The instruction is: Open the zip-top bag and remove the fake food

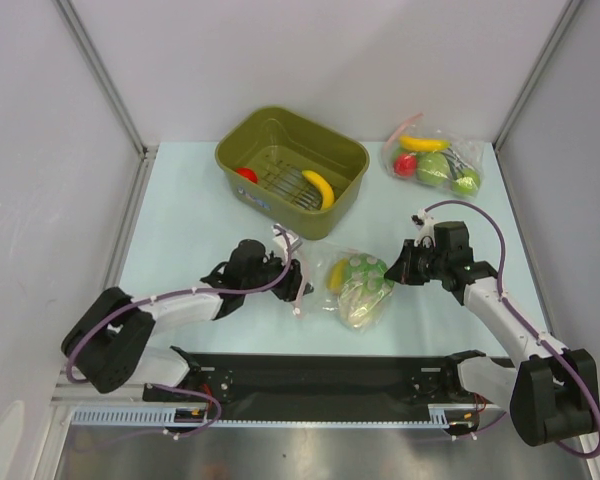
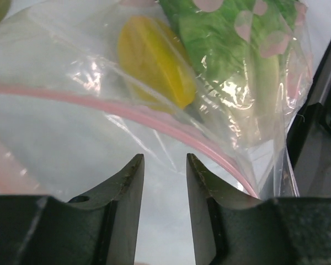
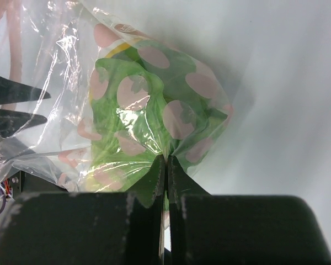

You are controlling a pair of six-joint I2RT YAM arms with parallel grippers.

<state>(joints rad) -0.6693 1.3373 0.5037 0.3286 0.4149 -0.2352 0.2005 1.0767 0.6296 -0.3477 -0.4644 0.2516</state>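
**Desk:** Where is the zip-top bag (image 1: pixel 358 292) on your feed?

**Operator:** In the overhead view I see it at the lower middle of the frame, lying on the pale table (image 1: pixel 180 210) between my two arms. It is crinkly clear film, full of glare and creases.

**Desk:** What is inside?

**Operator:** A smooth, rounded yellow piece (image 2: pixel 154 61) at the top centre of the left wrist view, and beside it a leafy green cabbage (image 3: pixel 149 110) with ruffled edges. Pale pink round spots show over the green; I cannot tell whether they are printed on the film.

**Desk:** And the grippers?

**Operator:** My right gripper (image 3: pixel 165 160) has its dark fingers pressed together on a gathered fold of the bag's plastic. My left gripper (image 2: pixel 163 165) has its curved jaws apart, with a clear gap. The pink zip strip (image 2: pixel 99 102) runs diagonally just above the tips. I cannot tell whether the film touches them.

**Desk:** Anything else?

**Operator:** At upper centre overhead I see an olive rectangular bin (image 1: pixel 350 160) with rounded corners, holding a curved yellow banana (image 1: pixel 320 187) and a red fruit (image 1: pixel 245 173). At upper right lies the other bag (image 1: pixel 435 160), clear, with bright green round fruits showing through.
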